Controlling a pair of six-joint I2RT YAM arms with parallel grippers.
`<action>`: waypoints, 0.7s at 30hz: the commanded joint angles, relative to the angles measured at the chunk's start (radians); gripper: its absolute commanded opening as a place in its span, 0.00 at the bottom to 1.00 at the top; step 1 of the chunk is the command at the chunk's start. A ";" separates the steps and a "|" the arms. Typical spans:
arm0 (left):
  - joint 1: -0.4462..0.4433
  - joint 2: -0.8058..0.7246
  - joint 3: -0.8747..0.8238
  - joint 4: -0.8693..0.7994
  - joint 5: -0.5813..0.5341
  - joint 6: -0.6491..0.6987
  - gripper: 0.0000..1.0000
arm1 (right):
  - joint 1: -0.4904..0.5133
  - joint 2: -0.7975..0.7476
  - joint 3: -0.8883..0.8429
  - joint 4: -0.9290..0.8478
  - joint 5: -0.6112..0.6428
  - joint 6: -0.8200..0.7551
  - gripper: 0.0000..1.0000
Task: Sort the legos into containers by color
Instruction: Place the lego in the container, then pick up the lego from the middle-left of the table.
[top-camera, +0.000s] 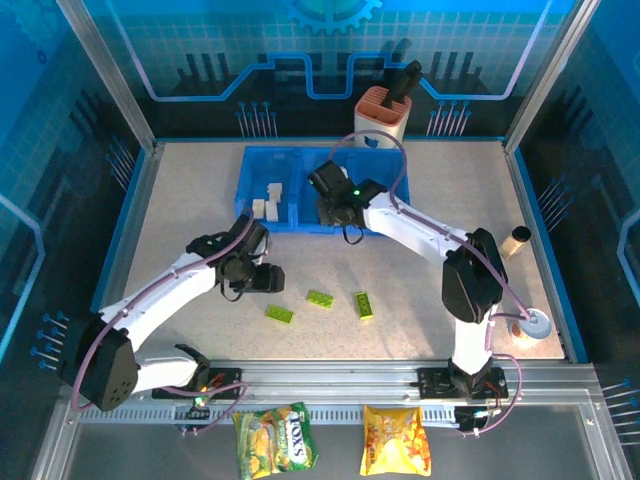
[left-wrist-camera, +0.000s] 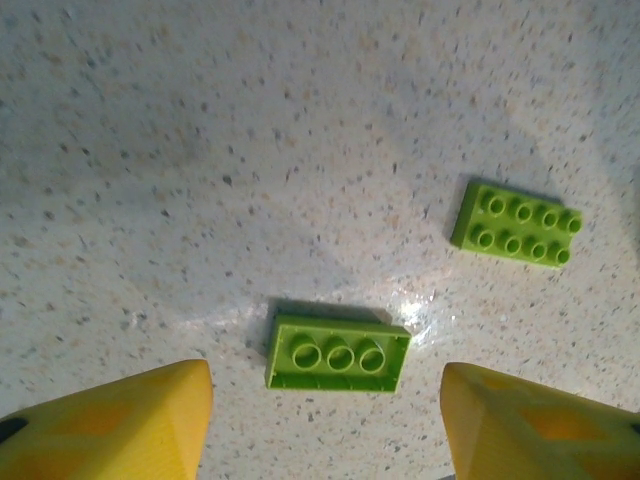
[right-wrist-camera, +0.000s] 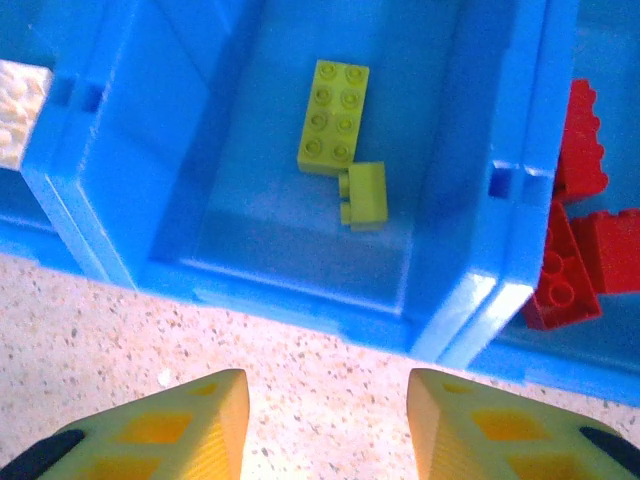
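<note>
Where the top view looks down, the containers (top-camera: 260, 165), three joined blue bins, sit at the far centre of the worktop (top-camera: 180, 200), w/ both arms reaching toward them.

**Left claw** (left-wrist-camera: 325, 425): low over bare worktop on the near side of the bins. Its yellow fingers (left-wrist-camera: 110, 425) stand well apart w/ nothing between them, so it is open and empty. A lime-green lego (left-wrist-camera: 338, 353) lies flat, studs down, just ahead of the gap and touches neither finger. A second green lego (left-wrist-camera: 516, 223) lies farther out to the right, studs up and apart from the first. In the top view a third green lego (top-camera: 363, 305) lies right of those two, clear of both.

**Right claw** (right-wrist-camera: 325, 415): at the near wall of the middle bin, w/ its fingertips (right-wrist-camera: 160, 430) over the worktop just outside that wall. The jaws are parted and hold nothing.

**Bin contents**
- Middle bin: two green legos. One, a flat two-by-four (right-wrist-camera: 334, 118), lies studs up; a smaller one (right-wrist-camera: 364, 194) lies on its side, touching the flat one's corner.
- Right bin (wrist view): red legos (right-wrist-camera: 575, 250) in a loose heap against the divider.
- Left bin: cream legos (top-camera: 268, 200) grouped near its right wall.

**Surroundings**
- An orange-and-white holder (top-camera: 385, 115) stands beyond the bins.
- Two snack bags (top-camera: 275, 440) lie on the near side of the arm bases.
</note>
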 joint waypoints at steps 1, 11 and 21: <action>-0.046 0.013 -0.026 -0.032 -0.031 -0.075 0.65 | -0.003 -0.061 -0.064 0.032 -0.012 -0.007 0.47; -0.168 0.080 -0.059 -0.026 -0.078 -0.123 0.76 | -0.030 -0.174 -0.242 0.081 -0.021 0.001 0.47; -0.247 0.213 -0.041 -0.016 -0.126 -0.098 0.87 | -0.040 -0.234 -0.332 0.086 -0.012 0.008 0.47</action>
